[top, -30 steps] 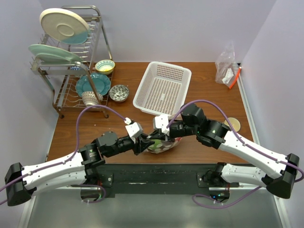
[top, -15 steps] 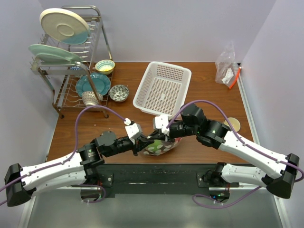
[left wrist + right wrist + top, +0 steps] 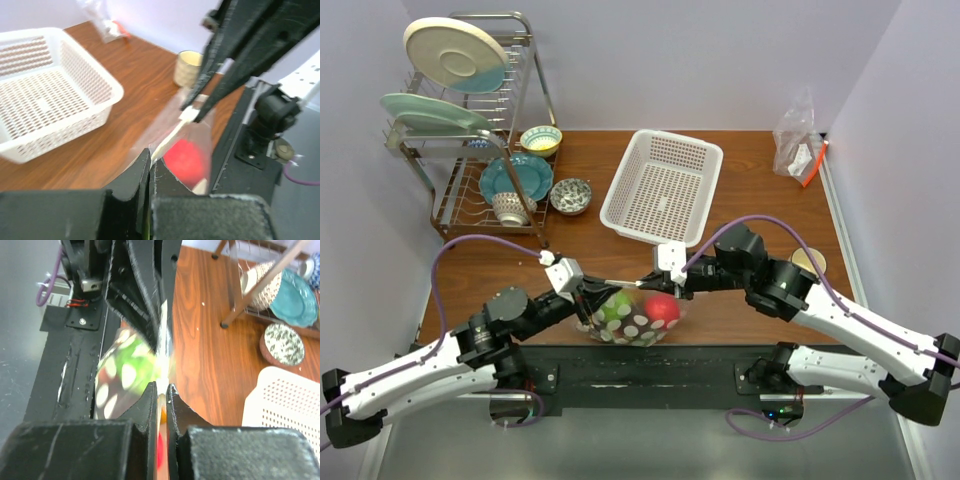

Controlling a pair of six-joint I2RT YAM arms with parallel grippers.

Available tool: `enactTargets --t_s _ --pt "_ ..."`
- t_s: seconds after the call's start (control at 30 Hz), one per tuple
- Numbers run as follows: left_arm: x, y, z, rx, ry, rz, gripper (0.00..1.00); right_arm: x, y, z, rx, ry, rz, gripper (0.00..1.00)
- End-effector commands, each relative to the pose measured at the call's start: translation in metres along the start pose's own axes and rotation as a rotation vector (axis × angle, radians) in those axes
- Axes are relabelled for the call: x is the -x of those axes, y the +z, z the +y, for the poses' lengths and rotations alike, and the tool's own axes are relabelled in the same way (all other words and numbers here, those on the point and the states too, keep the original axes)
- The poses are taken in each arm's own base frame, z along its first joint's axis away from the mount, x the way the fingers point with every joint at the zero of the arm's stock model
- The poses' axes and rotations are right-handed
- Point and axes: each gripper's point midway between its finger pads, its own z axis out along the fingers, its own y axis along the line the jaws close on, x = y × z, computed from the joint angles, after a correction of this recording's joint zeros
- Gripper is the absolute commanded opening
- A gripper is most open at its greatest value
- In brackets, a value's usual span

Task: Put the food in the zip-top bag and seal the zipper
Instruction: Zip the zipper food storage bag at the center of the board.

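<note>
The clear zip-top bag hangs stretched between my two grippers above the table's near edge. Inside it I see the red apple and a green ball; the other food is blurred or hidden. The pale zipper runs taut between the grippers. My left gripper is shut on the zipper's left end, as the left wrist view shows, with the apple beyond it. My right gripper is shut on the right end, as the right wrist view shows, with the green ball behind.
A white basket stands at mid-table behind the bag. A dish rack with plates and bowls is at the back left. Another clear bag with a red-orange strip lies at the back right. A small round tan object sits by my right arm.
My left gripper has slid left along the zipper, away from the right gripper. The bag is now spread wider between them, and the apple and green ball show.
</note>
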Motion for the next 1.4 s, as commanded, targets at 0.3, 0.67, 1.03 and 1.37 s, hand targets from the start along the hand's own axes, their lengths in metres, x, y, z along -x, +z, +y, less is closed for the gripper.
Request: enactTargets --t_s 0.3,0.67,1.03,1.37 --pt "0.040 -0.063 0.097 0.629 -0.103 -0.057 0.00 -0.037 -0.028 0.002 -0.148 0.140 0.094 0.00" --pt "0.034 -0.096 0.124 0.856 -0.103 0.011 0.00 -0.052 -0.054 0.017 -0.215 0.259 0.099 0.00" --pt "0.030 -0.081 0.120 0.831 -0.103 0.021 0.00 -0.048 -0.061 0.012 -0.267 0.273 0.070 0.00" --pt "0.017 -0.037 0.115 0.804 -0.078 0.074 0.00 -0.038 -0.065 -0.039 -0.519 0.324 0.065 0.00"
